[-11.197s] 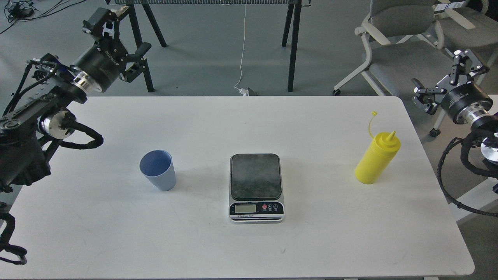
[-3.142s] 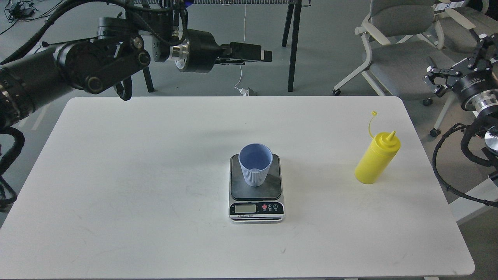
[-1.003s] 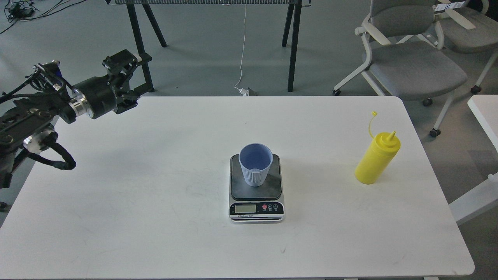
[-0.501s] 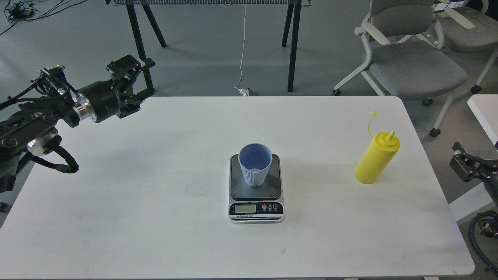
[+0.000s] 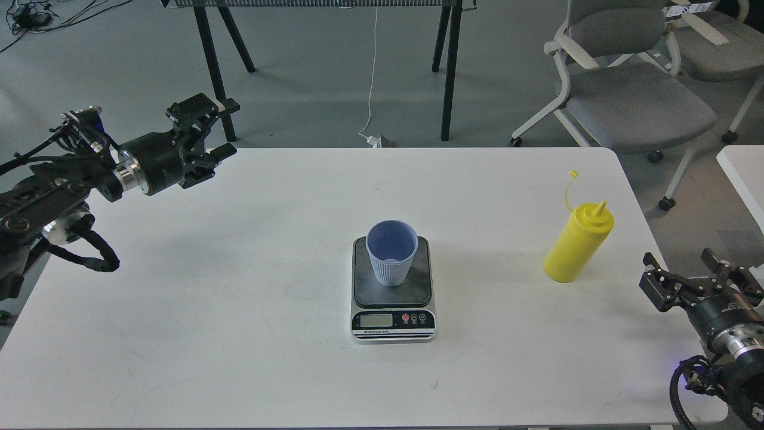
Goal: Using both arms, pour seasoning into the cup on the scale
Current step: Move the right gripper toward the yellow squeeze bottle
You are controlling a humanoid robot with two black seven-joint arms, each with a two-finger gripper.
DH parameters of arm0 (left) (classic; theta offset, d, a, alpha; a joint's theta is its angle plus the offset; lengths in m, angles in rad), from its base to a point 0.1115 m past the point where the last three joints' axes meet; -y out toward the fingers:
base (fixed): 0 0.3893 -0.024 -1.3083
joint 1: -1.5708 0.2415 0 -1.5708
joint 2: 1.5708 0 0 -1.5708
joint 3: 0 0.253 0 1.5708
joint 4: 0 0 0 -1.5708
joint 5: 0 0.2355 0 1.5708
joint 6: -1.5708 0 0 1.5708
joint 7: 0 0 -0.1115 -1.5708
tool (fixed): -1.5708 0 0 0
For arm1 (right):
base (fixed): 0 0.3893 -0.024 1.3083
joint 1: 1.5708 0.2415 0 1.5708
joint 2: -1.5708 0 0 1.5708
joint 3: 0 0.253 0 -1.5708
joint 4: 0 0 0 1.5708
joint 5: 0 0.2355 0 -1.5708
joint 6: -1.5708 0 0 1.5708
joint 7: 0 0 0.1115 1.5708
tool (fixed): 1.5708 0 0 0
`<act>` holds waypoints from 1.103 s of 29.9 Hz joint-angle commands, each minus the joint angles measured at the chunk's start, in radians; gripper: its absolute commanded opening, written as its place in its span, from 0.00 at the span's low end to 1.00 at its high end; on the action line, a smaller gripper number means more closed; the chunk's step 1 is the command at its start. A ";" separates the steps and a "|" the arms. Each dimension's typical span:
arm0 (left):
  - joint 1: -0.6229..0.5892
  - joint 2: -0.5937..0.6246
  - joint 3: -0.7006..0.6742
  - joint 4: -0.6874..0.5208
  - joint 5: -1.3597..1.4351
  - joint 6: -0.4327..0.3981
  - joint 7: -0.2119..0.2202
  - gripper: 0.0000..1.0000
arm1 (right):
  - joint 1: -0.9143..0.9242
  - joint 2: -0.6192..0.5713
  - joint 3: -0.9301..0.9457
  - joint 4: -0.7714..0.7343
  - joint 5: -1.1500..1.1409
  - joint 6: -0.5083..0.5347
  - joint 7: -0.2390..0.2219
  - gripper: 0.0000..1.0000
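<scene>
The light blue-grey ribbed cup (image 5: 391, 252) stands upright on the dark plate of the kitchen scale (image 5: 392, 289) at the table's middle. The yellow seasoning squeeze bottle (image 5: 578, 242) stands upright at the right side of the table, its tethered cap hanging off above it. My left gripper (image 5: 206, 130) is open and empty at the table's far left corner, far from the cup. My right gripper (image 5: 686, 276) is open and empty at the table's right edge, lower right of the bottle and apart from it.
The white table (image 5: 239, 334) carries only the scale, cup and bottle. Grey office chairs (image 5: 627, 89) stand behind the right corner. Black trestle legs (image 5: 447, 65) and a white cable are on the floor behind. Another white table edge (image 5: 743, 173) is at the far right.
</scene>
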 commanded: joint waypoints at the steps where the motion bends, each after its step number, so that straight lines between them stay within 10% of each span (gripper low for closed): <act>1: 0.000 0.000 0.000 -0.001 0.000 0.000 0.000 1.00 | -0.013 0.030 -0.006 -0.001 -0.023 0.000 0.002 1.00; 33: 0.017 -0.002 -0.003 0.001 -0.001 0.000 0.000 1.00 | 0.045 0.211 -0.012 -0.088 -0.302 0.000 0.019 0.99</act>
